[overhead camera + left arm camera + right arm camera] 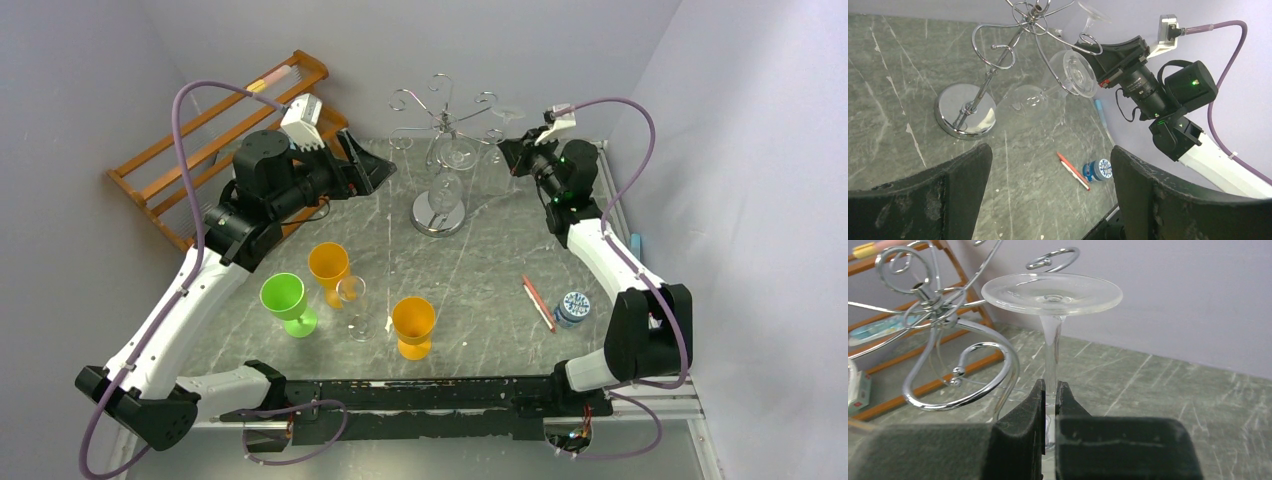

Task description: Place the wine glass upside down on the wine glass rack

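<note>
Right gripper (1049,390) clenched on wine glass (1052,292) stem, foot up, just beside wine glass rack (438,218) scroll, worktop far edge. Glass light, brittle, slippery: stem hold suits. Left gripper (1050,170) released.

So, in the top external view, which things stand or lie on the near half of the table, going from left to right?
green goblet → orange goblet → clear glass → second orange goblet → red pen → small blue jar
</note>
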